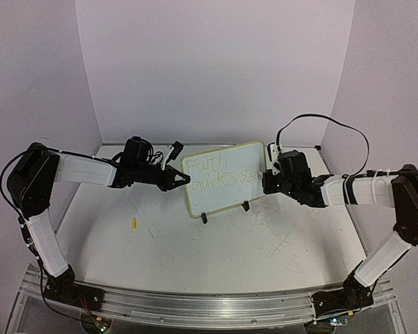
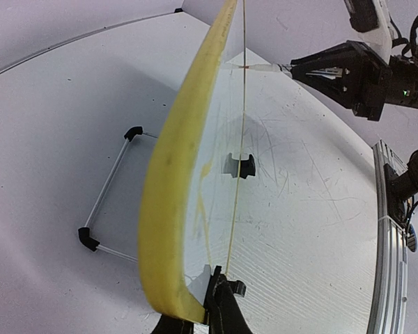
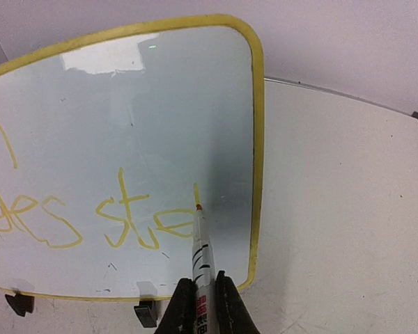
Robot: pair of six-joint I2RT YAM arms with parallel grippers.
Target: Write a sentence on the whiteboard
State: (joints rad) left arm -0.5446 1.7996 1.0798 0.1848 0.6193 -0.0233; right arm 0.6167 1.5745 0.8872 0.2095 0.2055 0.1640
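Plainly the writing step is under way. The whiteboard [image 1: 223,182] stands propped on its black clip feet [image 1: 204,218] in the middle of the tabletop [image 1: 195,257], toward 12 o'clock from the arm bases. Its face carries yellow lettering [image 3: 125,209] in two lines, the lower one running toward the 3 o'clock rim. The left fingers [image 2: 224,314] are clamped on the board's yellow rim at its 9 o'clock side, which the left wrist camera sees edge-on. The right fingers [image 3: 228,306] are closed tight on a marker [image 3: 200,257]. Its orange tip rests on the board face just past the last whole letter, and a short stroke rises from the tip toward 12 o'clock. I judge the sentence unfinished, with a new letter barely begun and little bare board between the tip and the 3 o'clock rim. The next move likely calls for small, light strokes with the tip pressed to the surface, cramped enough to stay inside the rim. Meanwhile the left grip should brace the board against tipping back toward its wire stand [image 2: 108,202]. A further word would probably need a fresh line nearer 6 o'clock.
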